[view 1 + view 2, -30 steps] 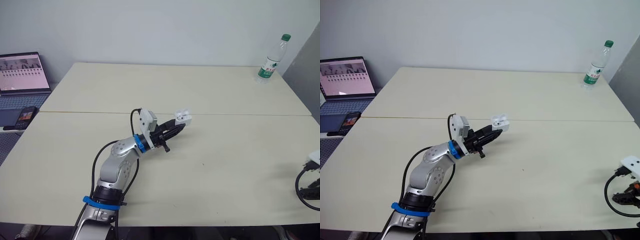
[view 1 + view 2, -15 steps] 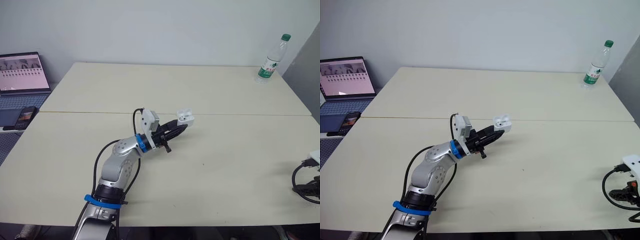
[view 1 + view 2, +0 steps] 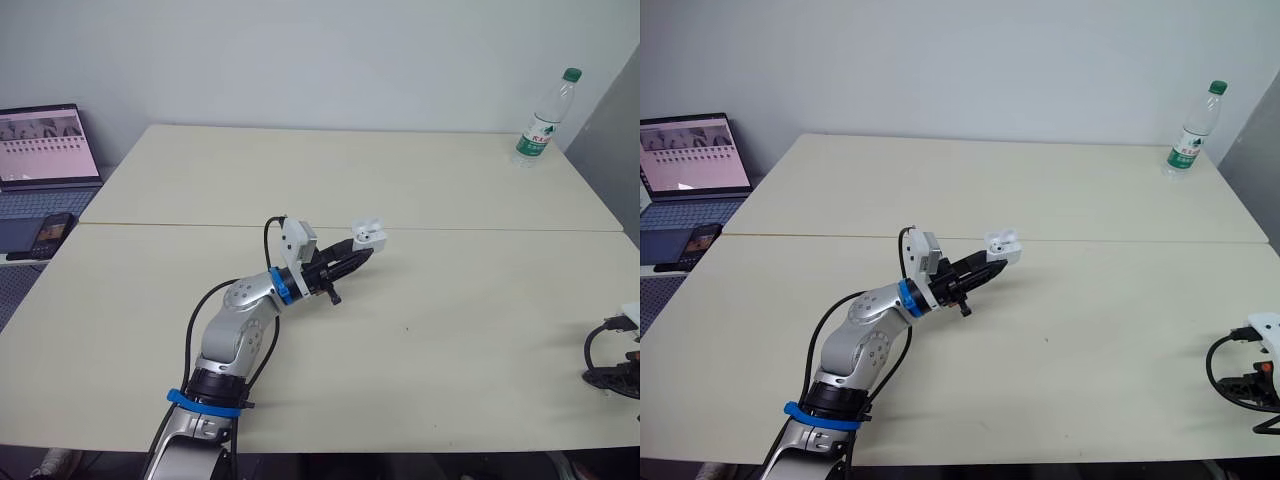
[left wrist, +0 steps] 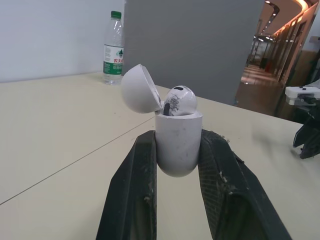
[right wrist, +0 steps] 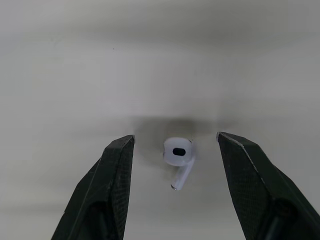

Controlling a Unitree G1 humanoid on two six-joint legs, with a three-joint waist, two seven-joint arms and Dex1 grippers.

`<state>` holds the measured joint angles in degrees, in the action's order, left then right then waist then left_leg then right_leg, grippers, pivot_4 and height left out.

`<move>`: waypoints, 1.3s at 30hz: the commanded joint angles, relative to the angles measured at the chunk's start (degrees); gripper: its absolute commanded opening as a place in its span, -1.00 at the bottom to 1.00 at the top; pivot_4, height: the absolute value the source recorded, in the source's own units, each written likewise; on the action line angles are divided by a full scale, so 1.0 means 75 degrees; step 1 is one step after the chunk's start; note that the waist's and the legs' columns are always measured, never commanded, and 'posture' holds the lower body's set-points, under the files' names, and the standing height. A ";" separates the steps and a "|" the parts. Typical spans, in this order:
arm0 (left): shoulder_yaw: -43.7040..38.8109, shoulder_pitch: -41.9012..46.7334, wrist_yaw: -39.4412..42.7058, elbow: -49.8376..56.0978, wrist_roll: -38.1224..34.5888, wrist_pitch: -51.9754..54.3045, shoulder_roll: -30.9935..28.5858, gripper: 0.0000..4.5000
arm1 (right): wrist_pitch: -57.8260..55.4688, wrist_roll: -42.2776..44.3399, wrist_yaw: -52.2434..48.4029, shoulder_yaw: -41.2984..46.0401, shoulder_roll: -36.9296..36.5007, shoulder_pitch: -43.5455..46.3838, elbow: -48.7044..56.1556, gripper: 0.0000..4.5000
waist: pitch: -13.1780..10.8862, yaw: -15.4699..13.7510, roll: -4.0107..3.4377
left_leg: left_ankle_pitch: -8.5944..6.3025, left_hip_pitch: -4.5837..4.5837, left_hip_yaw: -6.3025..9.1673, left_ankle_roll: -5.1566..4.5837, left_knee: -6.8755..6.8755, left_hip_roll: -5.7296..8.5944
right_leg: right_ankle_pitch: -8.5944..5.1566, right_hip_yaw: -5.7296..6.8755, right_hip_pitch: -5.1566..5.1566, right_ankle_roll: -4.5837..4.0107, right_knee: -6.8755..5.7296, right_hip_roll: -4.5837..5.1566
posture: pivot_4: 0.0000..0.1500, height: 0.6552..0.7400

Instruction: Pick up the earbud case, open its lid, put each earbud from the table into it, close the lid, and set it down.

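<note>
Near the middle of the table (image 3: pixel 450 180), the earbud case (image 4: pixel 177 145) was clamped in the left gripper (image 4: pixel 177 137), its lid (image 4: pixel 140 90) swung open and one earbud (image 4: pixel 180 102) seated inside. By the right edge, the right gripper (image 5: pixel 175 136), largely cut off in the eye views, was partly open, and the second earbud (image 5: pixel 178 155) was seen between its fingers, untouched on the surface.

Cream table (image 3: pixel 450 340) bears a bottle (image 3: pixel 541 118) (far corner) and, seemingly, an earbud (image 5: pixel 178 156).
</note>
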<state>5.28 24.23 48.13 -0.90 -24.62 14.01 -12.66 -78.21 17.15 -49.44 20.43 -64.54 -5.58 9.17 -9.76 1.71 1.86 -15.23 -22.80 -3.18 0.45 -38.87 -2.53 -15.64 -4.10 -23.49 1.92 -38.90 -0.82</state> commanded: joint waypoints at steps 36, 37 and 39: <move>0.0028 0.0624 -0.0058 0.0145 -0.0069 -0.0003 0.0249 -0.65 | 0.6837 0.0465 0.0042 -0.0676 0.2171 0.2054 0.1739 -0.83 | -0.0008 0.0022 0.0014 | 0.0000 -0.0001 -0.0004 0.0000 0.0002 0.0000 | 0.0002 0.0003 -0.0001 0.0004 0.0004 -0.0002 | 1.00 0.91; 0.0044 0.0656 -0.0061 0.0113 -0.0050 -0.0010 0.0287 -0.65 | 0.6960 0.0460 0.0209 -0.0815 0.2437 0.2320 0.1763 -0.83 | -0.0007 0.0020 0.0012 | 0.0000 0.0000 -0.0004 0.0000 0.0001 -0.0004 | 0.0003 0.0004 -0.0001 0.0005 0.0003 -0.0004 | 1.00 0.91; 0.0060 0.0753 -0.0071 0.0028 -0.0019 -0.0039 0.0364 -0.65 | 0.6982 0.0482 0.0649 -0.1151 0.3027 0.2915 0.1877 -0.83 | -0.0007 0.0028 0.0011 | 0.0000 0.0004 -0.0003 0.0000 0.0001 -0.0004 | 0.0003 0.0002 -0.0001 0.0005 -0.0002 -0.0005 | 1.00 0.91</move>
<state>5.80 28.42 47.91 -1.14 -24.66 14.54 -10.49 -27.55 20.28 -46.97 12.20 -42.65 14.13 20.61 -9.81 1.92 1.94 -15.23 -22.78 -3.21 0.45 -38.86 -2.59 -15.61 -4.09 -23.50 1.95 -38.92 -0.87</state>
